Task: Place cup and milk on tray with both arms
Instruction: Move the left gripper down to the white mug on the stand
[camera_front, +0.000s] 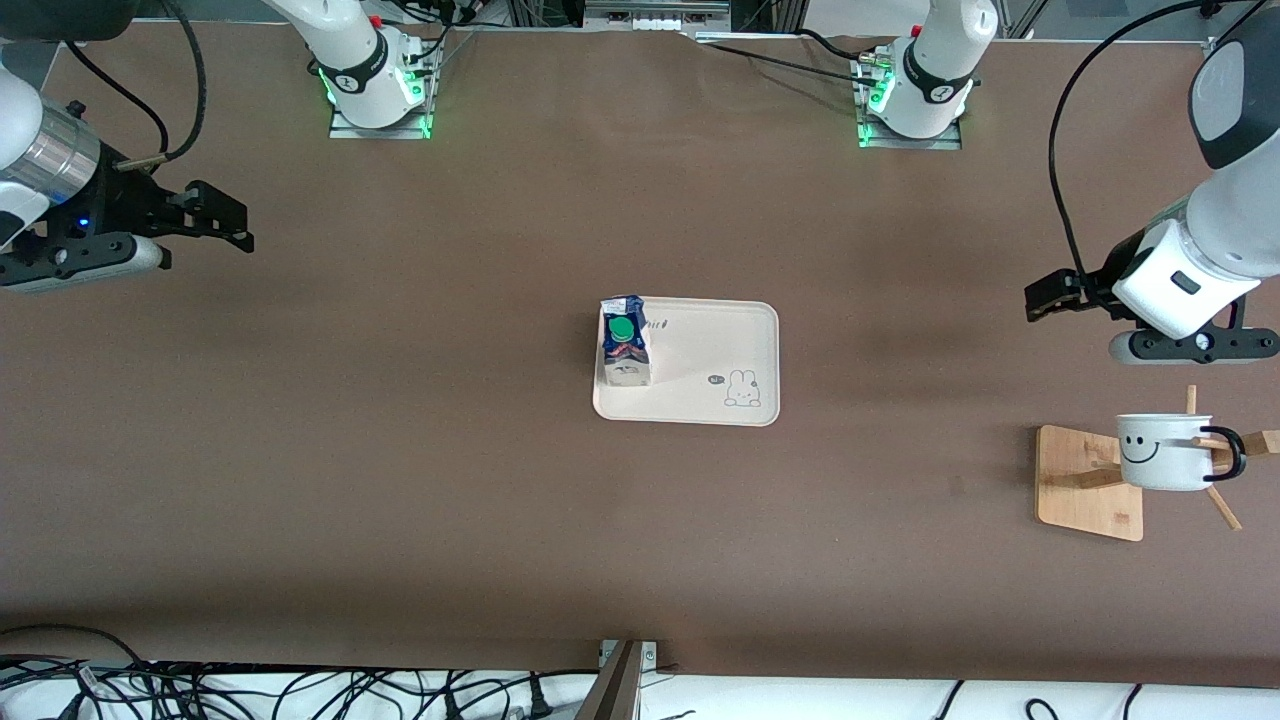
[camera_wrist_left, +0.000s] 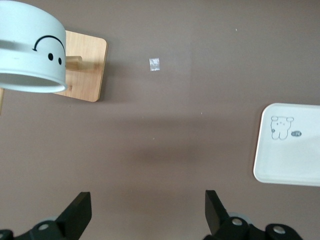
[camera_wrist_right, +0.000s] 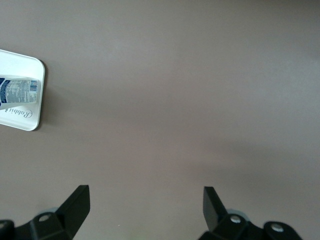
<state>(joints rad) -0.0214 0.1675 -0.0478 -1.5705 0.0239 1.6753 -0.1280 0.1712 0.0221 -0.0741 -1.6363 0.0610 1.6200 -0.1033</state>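
Brown table (camera_front: 400, 450), cables along camera edge. Milk (camera_front: 625, 342) stood on tray (camera_front: 720, 400), at tray end toward right arm. Cup (camera_front: 1165, 451) hung on wooden stand (camera_front: 1088, 483), at left arm's end of table. Left gripper (camera_wrist_left: 147, 210) spread wide, empty, over bare table near stand. Right gripper (camera_wrist_right: 145, 205) also spread, empty, waited at its own end. Risk: handle probably catches on peg, tipping stand.

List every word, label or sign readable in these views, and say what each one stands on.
"Rabbit": script on the cream rectangular tray, read in the right wrist view.
Small mark beside the rabbit drawing on the tray: too small to read.
Print on the dark blue and white milk carton: too small to read.
White mug on the wooden stand: a black smiley face, no words.
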